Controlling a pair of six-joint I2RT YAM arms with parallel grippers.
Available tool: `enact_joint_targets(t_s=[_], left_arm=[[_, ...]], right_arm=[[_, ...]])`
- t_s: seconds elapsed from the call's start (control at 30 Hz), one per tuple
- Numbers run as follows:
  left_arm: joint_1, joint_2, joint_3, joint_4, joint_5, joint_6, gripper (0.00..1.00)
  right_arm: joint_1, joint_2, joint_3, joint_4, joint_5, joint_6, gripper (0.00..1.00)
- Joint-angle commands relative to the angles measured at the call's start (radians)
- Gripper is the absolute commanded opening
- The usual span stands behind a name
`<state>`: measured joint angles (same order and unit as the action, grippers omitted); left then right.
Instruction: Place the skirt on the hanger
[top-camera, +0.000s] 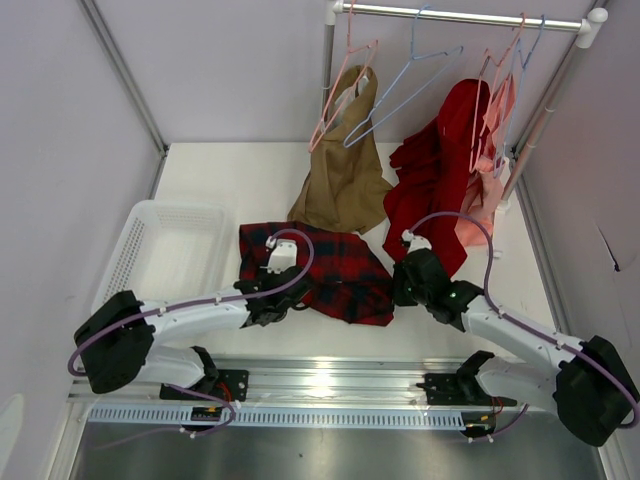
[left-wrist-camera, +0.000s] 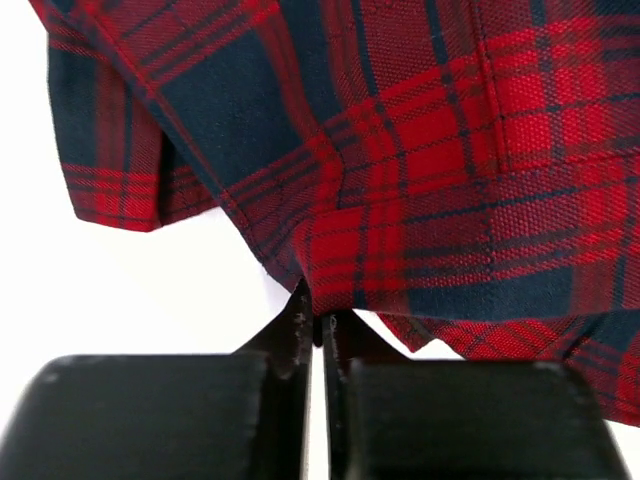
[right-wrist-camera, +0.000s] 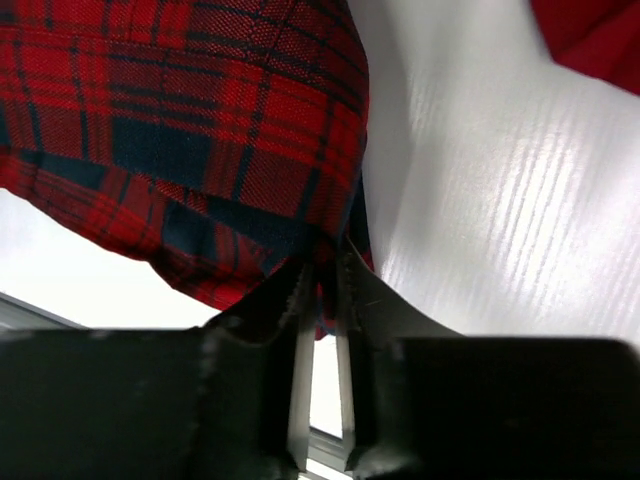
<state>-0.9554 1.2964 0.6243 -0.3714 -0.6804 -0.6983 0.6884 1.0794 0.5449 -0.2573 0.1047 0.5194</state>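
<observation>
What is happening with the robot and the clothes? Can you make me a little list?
skirt: crumpled on the table, not on the hanger yet
hanger: blue, hanging tilted on the rail
left gripper: shut on the skirt's edge
right gripper: shut on the skirt's other side
basket: white, left of the skirt
other clothes: tan one and red one, at the back under the rail
</observation>
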Motion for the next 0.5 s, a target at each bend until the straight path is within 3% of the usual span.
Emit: enact_joint_targets(t_s=[0.0, 0.13, 0.47], left_arm=[[0.009, -0.012, 0.07, -0.011, -0.084, 0.026, 0.0], [0.009, -0.055, 0.117, -0.05, -0.084, 0.074, 0.0], [0.009, -0.223, 0.412, -0.325, 0.002, 0.184, 0.0]], right_arm=[[-0.023, -0.061, 0.049, -0.028, 0.016, -0.018, 0.1], [-0.043, -0.099, 0.095, -0.071, 0.006, -0.03, 0.01], [-0.101, -0.161, 0.374, -0.262, 0.047, -0.073, 0.0]])
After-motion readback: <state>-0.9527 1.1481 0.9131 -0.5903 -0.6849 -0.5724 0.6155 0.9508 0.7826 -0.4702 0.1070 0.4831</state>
